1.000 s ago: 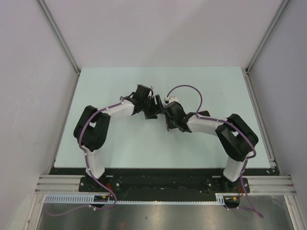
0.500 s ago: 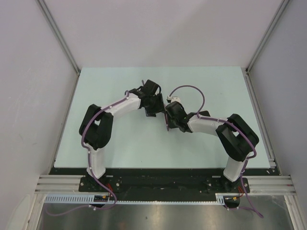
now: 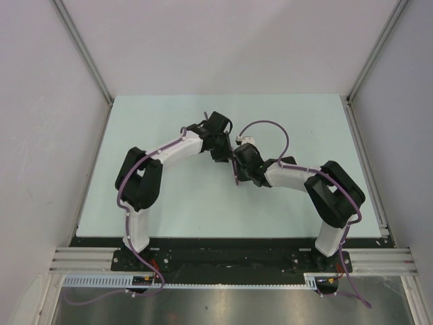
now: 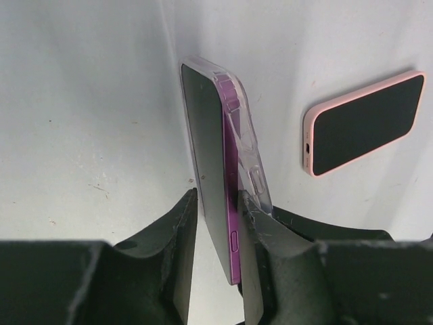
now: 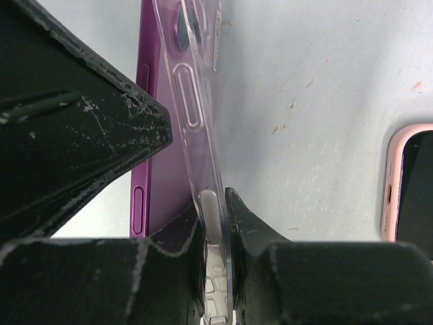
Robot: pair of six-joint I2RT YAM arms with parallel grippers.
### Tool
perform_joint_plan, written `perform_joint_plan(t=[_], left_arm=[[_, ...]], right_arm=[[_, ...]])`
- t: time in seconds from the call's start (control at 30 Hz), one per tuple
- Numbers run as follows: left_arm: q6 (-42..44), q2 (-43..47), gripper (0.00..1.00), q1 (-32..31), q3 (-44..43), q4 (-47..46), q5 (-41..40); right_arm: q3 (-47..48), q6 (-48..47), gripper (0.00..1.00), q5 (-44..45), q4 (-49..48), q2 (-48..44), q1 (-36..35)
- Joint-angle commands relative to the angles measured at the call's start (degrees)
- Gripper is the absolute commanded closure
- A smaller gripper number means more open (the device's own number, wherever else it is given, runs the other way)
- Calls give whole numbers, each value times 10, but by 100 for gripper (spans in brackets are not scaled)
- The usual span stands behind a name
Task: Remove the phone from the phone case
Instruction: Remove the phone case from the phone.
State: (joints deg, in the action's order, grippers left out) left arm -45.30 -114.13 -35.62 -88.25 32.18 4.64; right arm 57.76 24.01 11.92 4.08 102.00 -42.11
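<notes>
1. Looking down from the top camera, two white-and-black arms meet near the middle of a pale green table [image 3: 135, 135]. The left gripper [image 3: 221, 150] and the right gripper [image 3: 237, 172] sit almost tip to tip. What the right one holds is too small to make out in this view.
2. Left wrist camera: the left gripper [image 4: 216, 217] is still part open around a slim purple phone with a dark glass screen [image 4: 206, 149]. One finger faces the screen and the other faces the back. The phone is edge-on to the camera. A clear plastic phone case [image 4: 252, 159] wraps the phone's far end but splays away from its purple side nearer the fingers. A second phone in a pink case [image 4: 362, 122] lies flat on the table, screen up, well apart to the right.
3. Right wrist camera: the right gripper [image 5: 215, 210] is pinched on the near edge of the clear case [image 5: 193, 101]. The purple phone [image 5: 162, 169] sits just to its left, partly out of the case. The edge of the pink-cased phone [image 5: 406, 183] shows at the far right.
</notes>
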Motion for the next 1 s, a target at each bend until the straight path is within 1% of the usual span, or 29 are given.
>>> perform_joint_plan(t=[0.0, 0.07, 0.13, 0.27, 0.37, 0.47, 0.5, 0.53, 0.6, 0.63, 0.67, 0.7, 0.8, 0.87, 0.9, 0.97], left_arm=[[-4, -54, 69, -24, 1, 42, -143], [5, -53, 70, -30, -5, 64, -168], [7, -49, 71, -30, 10, 68, -183], [7, -36, 75, -30, 43, 62, -191], [7, -22, 75, -30, 62, 54, -188], [6, -19, 73, -29, 70, 34, -159], [6, -20, 68, -29, 71, 30, -151], [8, -22, 66, -29, 68, 28, -146], [14, -29, 65, -29, 63, 27, -141], [15, -31, 66, -30, 64, 27, -140], [17, -31, 66, -30, 67, 24, -140], [19, -29, 67, -29, 75, 20, -138], [22, -23, 68, -29, 86, 12, -133], [26, -22, 69, -29, 90, 9, -126], [27, -23, 69, -29, 91, 7, -124], [29, -23, 69, -29, 93, 5, -119]], right_arm=[[8, -16, 100, -12, -3, 15, -16], [8, -15, 100, -12, -3, 14, -16], [8, -14, 100, -11, -2, 14, -16], [8, -12, 100, -11, -1, 11, -15], [8, -9, 100, -12, -1, 9, -15], [8, -4, 100, -10, 1, 7, -15], [8, -4, 100, -10, 1, 6, -15], [8, 3, 100, -10, 1, 5, -14], [8, 12, 100, -11, -4, 3, -11], [8, 18, 98, -14, -6, 2, -9], [8, 30, 94, -16, -11, 2, -6], [8, 35, 83, -21, -20, 2, -1], [9, 53, 75, -22, -35, 3, 9], [15, 61, 72, -16, -35, 9, 17], [17, 63, 68, -16, -52, 13, 19], [29, 66, 65, -15, -58, 28, 23]])
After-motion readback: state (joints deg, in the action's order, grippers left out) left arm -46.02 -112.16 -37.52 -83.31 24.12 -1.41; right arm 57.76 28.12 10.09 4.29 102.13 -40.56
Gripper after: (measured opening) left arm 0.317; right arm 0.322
